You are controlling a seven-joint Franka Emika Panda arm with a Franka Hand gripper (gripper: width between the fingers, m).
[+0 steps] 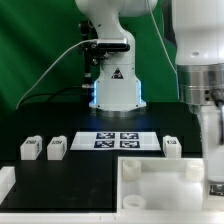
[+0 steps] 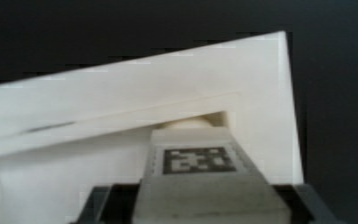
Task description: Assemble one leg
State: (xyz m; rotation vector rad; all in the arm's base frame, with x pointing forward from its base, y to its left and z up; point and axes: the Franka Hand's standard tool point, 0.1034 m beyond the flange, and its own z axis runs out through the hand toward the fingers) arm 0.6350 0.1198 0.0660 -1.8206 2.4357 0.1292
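- Leg (image 2: 201, 160) sits pinched in my gripper (image 2: 197, 196), tag facing my wrist camera, its far end right at an inner corner of the tray panel (image 2: 247, 75).
- Fingers (image 2: 105, 205) are dark at both sides of the block, pressed against it.
- Three spare legs (image 1: 30, 148) stand beyond the tray, the right one close behind it, beside the marker board (image 1: 118, 140).
- To do this well, I judge: keep the leg square to the corner walls, seat it gently, and let go only when it rests firmly.

White tagged leg (image 2: 201, 165) upright, against tray corner (image 2: 247, 80).
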